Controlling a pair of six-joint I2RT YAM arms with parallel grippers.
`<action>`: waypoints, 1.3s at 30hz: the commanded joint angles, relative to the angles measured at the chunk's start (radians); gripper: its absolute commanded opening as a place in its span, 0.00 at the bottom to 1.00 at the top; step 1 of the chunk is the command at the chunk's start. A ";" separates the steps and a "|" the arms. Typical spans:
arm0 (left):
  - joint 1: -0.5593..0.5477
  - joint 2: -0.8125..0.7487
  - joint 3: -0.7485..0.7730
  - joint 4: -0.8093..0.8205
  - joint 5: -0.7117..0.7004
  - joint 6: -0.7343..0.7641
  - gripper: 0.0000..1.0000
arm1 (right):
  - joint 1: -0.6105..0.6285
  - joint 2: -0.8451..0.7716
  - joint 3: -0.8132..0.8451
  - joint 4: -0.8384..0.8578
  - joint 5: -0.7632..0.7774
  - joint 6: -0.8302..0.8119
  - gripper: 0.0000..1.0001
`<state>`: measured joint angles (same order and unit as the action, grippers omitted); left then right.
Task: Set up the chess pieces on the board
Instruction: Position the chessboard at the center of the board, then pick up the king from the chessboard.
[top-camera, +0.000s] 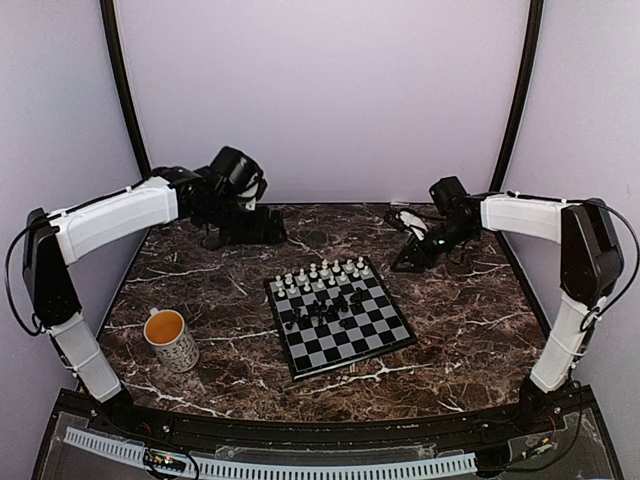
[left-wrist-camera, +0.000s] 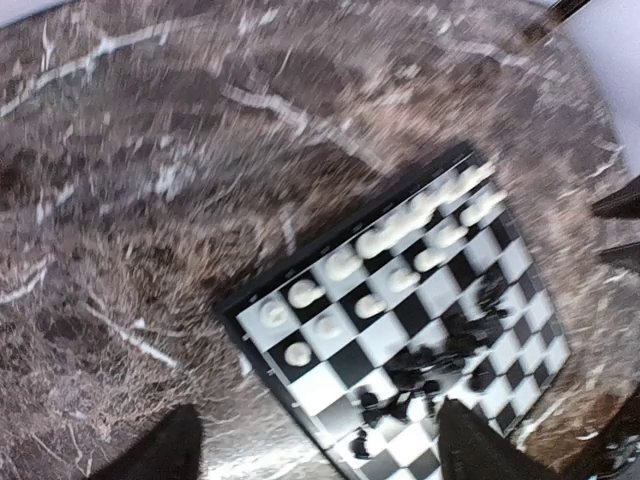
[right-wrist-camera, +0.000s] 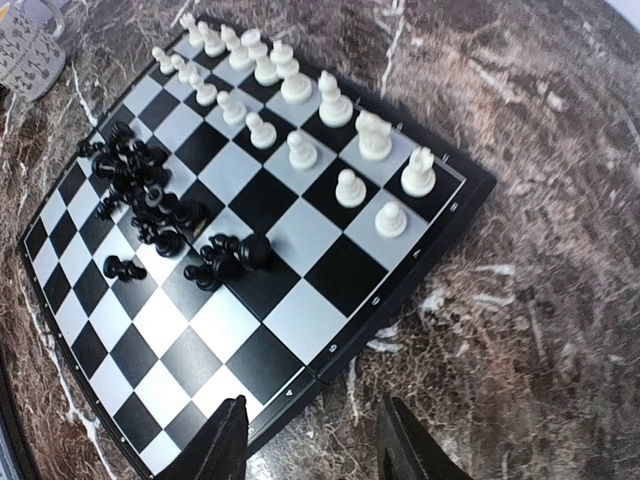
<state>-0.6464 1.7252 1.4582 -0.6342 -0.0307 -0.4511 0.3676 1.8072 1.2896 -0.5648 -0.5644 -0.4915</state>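
Observation:
The board (top-camera: 352, 346) lies mid-table, turned slightly. White chess pieces (top-camera: 322, 272) stand upright in two rows along its far edge. Black chess pieces (top-camera: 325, 308) sit bunched in a loose heap near the middle, some lying over. My left gripper (top-camera: 262, 228) hovers at the back left, off the board. In its wrist view the left gripper (left-wrist-camera: 320, 455) is open and empty above the board's corner (left-wrist-camera: 322, 386), with white pieces (left-wrist-camera: 390, 260) and black pieces (left-wrist-camera: 440, 360) blurred. My right gripper (right-wrist-camera: 315, 445) is open and empty over the board's rim (right-wrist-camera: 340, 352), near white pieces (right-wrist-camera: 300, 95) and black pieces (right-wrist-camera: 150, 190).
A patterned white mug (top-camera: 170, 338) with a yellow inside stands left of the board; its edge shows as the mug (right-wrist-camera: 30, 40) in the right wrist view. The right gripper (top-camera: 412, 255) hangs at the back right. Pale walls and dark posts close in the marble table.

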 joint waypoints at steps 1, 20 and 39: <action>-0.005 -0.084 0.238 -0.131 0.120 -0.136 0.98 | -0.005 -0.050 0.079 -0.078 0.003 -0.015 0.45; 0.001 -0.037 0.662 -0.152 0.429 -0.485 0.99 | 0.002 0.079 0.309 -0.209 0.028 0.021 0.46; 0.002 -0.270 -0.221 0.563 -0.122 0.344 0.99 | 0.099 0.047 0.308 -0.182 0.150 -0.045 0.46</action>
<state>-0.6479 1.4189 1.3251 -0.3332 0.0345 -0.3836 0.4023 1.8717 1.5856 -0.7662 -0.4767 -0.5011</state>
